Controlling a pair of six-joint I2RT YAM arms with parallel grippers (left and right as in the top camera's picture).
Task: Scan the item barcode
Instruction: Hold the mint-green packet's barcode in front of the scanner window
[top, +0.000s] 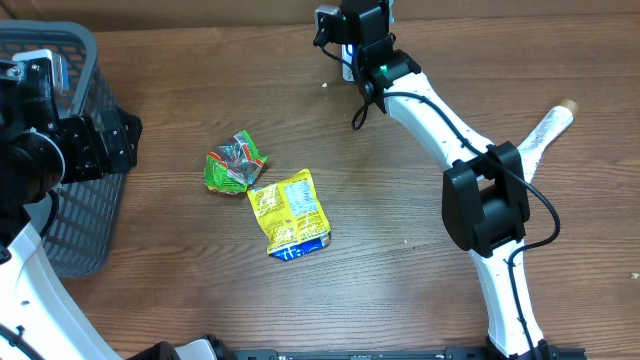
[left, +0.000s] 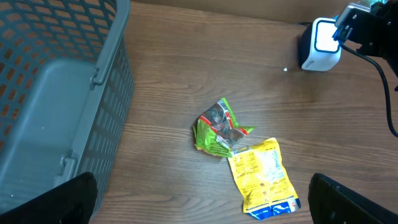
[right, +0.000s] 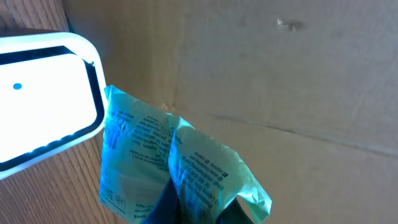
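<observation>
1. Where the brown wooden table (top: 180, 260) runs out on the left, one grey plastic mesh basket (top: 60, 150) stands at its edge.
2. Just beside that basket hangs the left gripper (left: 202, 193), one of two. Its two black fingers (left: 71, 196) are spread wide, with nothing between them, and it is above the table, well apart from the packets.
3. Next come two packets lying loose on the wood. One is a crumpled green foil packet (top: 235, 162).
4. The other is a flat yellow printed packet (top: 290, 212), touching the green one at a corner and lying nearer the front edge.
5. Further right, at the back of the table, sits one white box-shaped scanner (left: 320, 45), its window glowing with a single blue dot.
6. The right gripper (right: 183, 208) is pinched tight on a third packet, a pale green printed packet (right: 174, 162). This packet is held upright just beside the scanner's lit face, with brown cardboard (right: 280, 74) behind it. Whether they touch I cannot tell.
7. At the far right lies one white tapered object with a tan tip (top: 545, 135), beside the right arm's black elbow joint.
</observation>
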